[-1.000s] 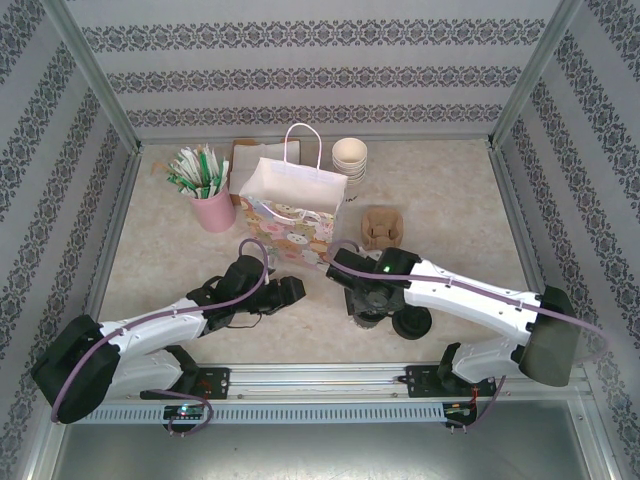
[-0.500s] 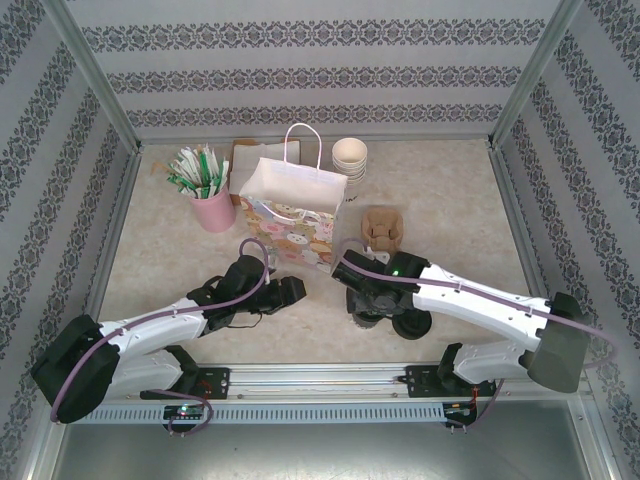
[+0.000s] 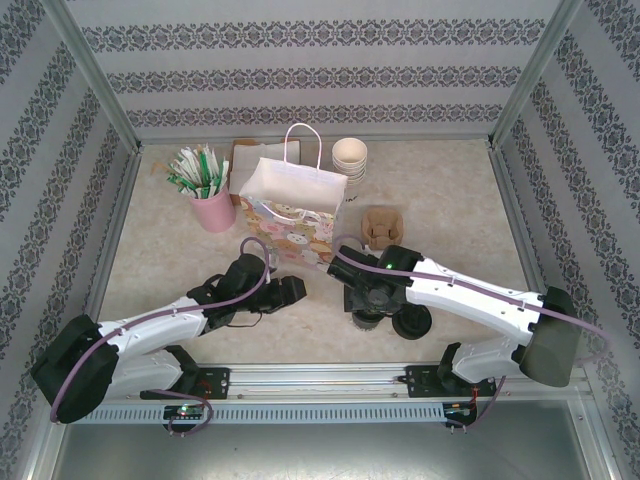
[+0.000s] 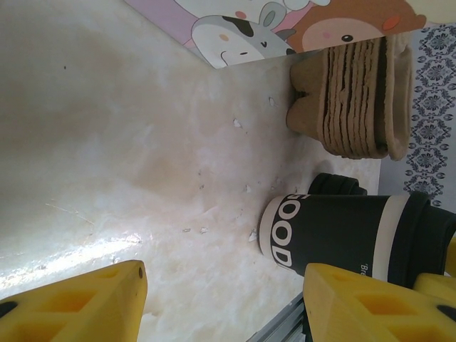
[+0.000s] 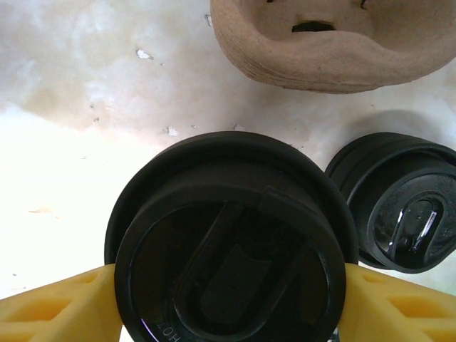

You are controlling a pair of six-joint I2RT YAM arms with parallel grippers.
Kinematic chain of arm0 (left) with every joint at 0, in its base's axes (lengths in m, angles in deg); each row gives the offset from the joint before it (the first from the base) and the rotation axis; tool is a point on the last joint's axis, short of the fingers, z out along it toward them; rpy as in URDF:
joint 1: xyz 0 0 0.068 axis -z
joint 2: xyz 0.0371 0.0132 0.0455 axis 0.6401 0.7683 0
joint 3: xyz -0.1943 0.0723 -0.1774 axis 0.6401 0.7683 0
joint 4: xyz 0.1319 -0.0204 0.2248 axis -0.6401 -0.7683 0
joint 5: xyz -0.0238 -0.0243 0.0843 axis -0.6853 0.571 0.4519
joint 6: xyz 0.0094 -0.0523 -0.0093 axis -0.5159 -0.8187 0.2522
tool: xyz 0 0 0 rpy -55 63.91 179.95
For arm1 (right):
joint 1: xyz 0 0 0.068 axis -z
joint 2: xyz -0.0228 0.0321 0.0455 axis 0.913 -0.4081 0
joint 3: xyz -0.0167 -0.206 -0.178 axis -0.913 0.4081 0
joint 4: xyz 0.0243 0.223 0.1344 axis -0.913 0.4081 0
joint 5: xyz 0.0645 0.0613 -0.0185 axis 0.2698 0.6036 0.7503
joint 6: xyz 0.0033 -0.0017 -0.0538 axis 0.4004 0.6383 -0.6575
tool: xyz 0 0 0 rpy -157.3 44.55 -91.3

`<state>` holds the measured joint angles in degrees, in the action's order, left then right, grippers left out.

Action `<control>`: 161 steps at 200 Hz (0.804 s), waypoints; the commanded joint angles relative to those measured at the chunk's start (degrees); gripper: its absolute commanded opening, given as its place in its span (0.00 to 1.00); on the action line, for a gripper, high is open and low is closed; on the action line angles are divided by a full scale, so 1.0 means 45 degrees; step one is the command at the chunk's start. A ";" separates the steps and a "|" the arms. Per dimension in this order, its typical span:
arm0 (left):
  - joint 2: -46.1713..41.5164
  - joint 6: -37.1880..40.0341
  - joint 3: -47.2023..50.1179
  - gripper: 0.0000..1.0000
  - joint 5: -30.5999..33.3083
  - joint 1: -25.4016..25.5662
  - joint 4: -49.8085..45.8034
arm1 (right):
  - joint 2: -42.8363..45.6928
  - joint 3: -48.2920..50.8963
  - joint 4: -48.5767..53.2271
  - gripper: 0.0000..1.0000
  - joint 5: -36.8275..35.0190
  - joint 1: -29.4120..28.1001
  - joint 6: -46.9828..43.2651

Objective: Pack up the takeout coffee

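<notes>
Right gripper (image 5: pixel 226 303) is set down over the takeout coffee (image 4: pixel 342 239), with one yellow finger (image 5: pixel 53 310) on each side of the black lid. The lid's rim hides where finger meets cup, so I cannot tell whether it is squeezing or only flanking.

The coffee stands upright on the table (image 3: pixel 450 190), near the front edge and right of centre, under the right wrist in the overhead view. From the left wrist it shows a black sleeve with white lettering, a cream band above that and the black lid on top.

Just beside the cup, on its right, lies a low stack of loose black lids (image 5: pixel 399 214); whether they touch the cup I cannot tell. Behind both, further from the arm bases, sits a stack of brown pulp carriers (image 5: pixel 320 43).

Left gripper (image 4: pixel 224 296) is low near the table to the left of the cup. It is released, its fingers spread wide with nothing between them, and it points toward the coffee. Behind it stands a paper bag (image 3: pixel 290 210) printed with cartoon animals, mouth open and one handle up and the front one folded down. At the back, a pink cup (image 3: pixel 213 208) holding green and white sticks is left of the bag, and a stack of cream cups (image 3: pixel 350 158) is right of it.
</notes>
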<state>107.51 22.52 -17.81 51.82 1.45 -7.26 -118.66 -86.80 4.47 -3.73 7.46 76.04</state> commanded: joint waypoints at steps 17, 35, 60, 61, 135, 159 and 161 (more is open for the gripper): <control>-0.0168 0.0391 -0.0391 0.61 0.0278 0.0169 -0.0395 | 0.0546 -0.0358 0.0075 0.72 -0.0053 0.0275 0.0241; -0.0121 0.0356 -0.0393 0.61 0.0271 0.0180 -0.0341 | 0.0669 -0.0269 -0.0010 0.72 -0.0077 0.0351 0.0244; 0.0076 0.0192 -0.0320 0.59 -0.0019 0.0186 0.0166 | 0.0616 -0.0134 -0.0149 0.69 -0.0058 0.0451 0.0305; 0.0087 0.0181 -0.0308 0.59 -0.0053 0.0187 0.0218 | 0.0616 -0.0127 -0.0167 0.69 -0.0058 0.0461 0.0301; 0.3104 -0.2070 0.0333 0.51 -0.2530 0.1055 0.7483 | 0.0244 0.0094 -0.0637 0.68 0.0093 0.0510 0.0815; 0.3614 -0.2220 0.0172 0.49 -0.2650 0.1388 0.8394 | 0.0340 0.0304 -0.0737 0.67 0.0085 0.0530 0.0964; 0.3614 -0.2195 0.0144 0.49 -0.2637 0.1420 0.8340 | 0.0342 0.0308 -0.0748 0.67 0.0085 0.0549 0.0967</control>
<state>122.68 15.24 -17.05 42.40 6.00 19.04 -117.24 -86.48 1.19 -3.51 9.21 78.62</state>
